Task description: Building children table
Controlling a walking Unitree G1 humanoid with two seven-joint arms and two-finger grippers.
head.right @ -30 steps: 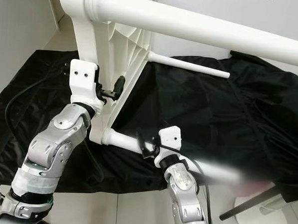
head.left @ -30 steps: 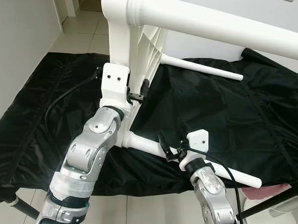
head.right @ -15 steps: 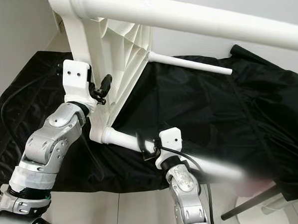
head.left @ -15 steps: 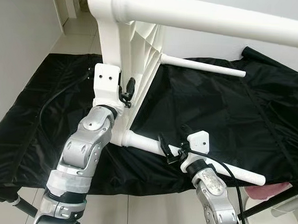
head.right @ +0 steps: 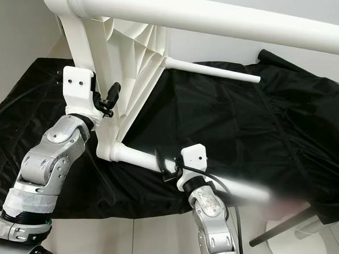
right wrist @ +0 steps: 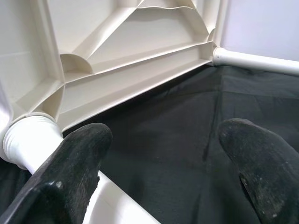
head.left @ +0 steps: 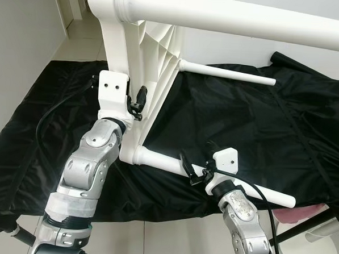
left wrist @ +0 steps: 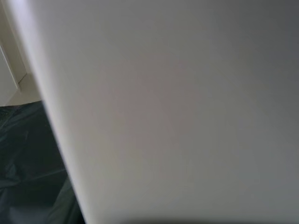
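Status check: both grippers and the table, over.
Left gripper against the tipped white table's edge. Right gripper open beside the lower leg. Black sheet underneath.

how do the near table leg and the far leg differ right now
The near table leg runs low over the black sheet with the right gripper at its middle; the far table leg juts out free, nothing holding it. The near leg looks longer and thicker, being closer to the camera. Both are plain white round legs plugged into the tipped tabletop, pointing the same way.
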